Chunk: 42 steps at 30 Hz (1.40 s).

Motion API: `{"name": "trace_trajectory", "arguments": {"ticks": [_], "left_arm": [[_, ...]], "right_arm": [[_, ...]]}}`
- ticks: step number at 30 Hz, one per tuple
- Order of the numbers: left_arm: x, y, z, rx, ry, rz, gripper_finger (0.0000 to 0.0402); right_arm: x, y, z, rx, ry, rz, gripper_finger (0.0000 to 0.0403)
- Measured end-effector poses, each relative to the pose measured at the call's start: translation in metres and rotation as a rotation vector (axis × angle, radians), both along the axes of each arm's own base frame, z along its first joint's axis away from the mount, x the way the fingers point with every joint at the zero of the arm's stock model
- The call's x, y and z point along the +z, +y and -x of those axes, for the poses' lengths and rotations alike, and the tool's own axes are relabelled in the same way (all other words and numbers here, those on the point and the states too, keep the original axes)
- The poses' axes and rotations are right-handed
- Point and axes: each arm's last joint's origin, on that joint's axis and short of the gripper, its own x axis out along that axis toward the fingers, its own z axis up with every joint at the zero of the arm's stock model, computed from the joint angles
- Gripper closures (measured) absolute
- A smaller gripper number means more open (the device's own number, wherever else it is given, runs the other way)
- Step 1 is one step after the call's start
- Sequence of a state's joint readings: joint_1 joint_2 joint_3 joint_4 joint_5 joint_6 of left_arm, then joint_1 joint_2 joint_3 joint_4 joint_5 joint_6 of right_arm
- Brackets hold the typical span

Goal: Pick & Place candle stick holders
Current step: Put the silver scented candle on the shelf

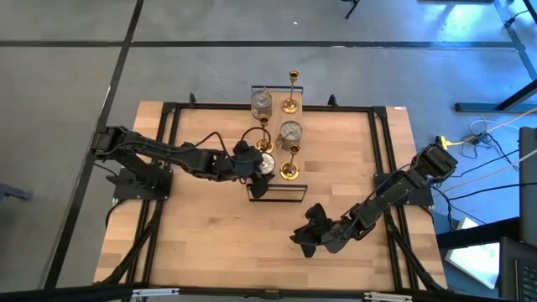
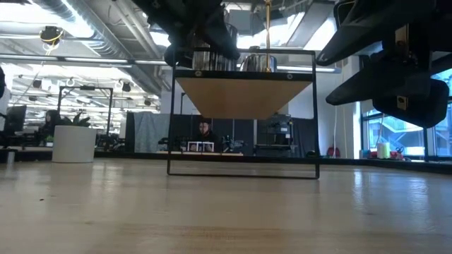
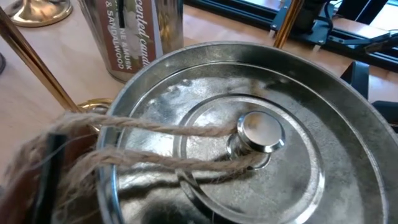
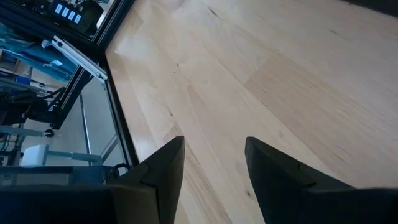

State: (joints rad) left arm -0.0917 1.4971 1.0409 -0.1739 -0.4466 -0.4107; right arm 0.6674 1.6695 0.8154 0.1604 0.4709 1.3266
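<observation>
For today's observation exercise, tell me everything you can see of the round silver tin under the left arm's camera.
The silver tin is round and shiny, metal by its look, with raised rings and a small knob at the centre of its lid. Two strands of rough twine run across the lid to the knob. It sits upright on the rack's wooden shelf, beside a gold candlestick. The left gripper hovers right at it; contact cannot be seen.

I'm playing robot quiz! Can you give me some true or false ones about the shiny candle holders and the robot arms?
1. The left tool is over a silver holder. True.
2. The right tool is holding a gold candlestick. False: it is open and empty, above the bare table.
3. A gold candlestick stands on the wire shelf. True.
4. Every holder lies on its side. False: they stand upright.
</observation>
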Motion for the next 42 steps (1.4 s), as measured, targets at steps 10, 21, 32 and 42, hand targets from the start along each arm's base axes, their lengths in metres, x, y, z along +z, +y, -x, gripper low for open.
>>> {"name": "trace_trajectory", "arguments": {"ticks": [10,21,32,42], "left_arm": [[-0.002,-0.005,0.001,-0.034,0.033,-0.026,0.0029],[-0.002,-0.014,0.002,-0.074,0.043,-0.064,0.0027],[-0.001,-0.016,0.001,-0.135,0.063,-0.129,0.0022],[0.0,-0.016,0.002,-0.127,0.061,-0.116,0.0024]], "right_arm": [[0.0,0.0,0.0,0.0,0.0,0.0,0.0228],[0.0,0.0,0.0,0.0,0.0,-0.001,0.0228],[0.0,0.0,0.0,0.0,0.001,-0.001,0.0228],[0.0,0.0,0.0,0.0,0.001,-0.001,0.0228]]}}
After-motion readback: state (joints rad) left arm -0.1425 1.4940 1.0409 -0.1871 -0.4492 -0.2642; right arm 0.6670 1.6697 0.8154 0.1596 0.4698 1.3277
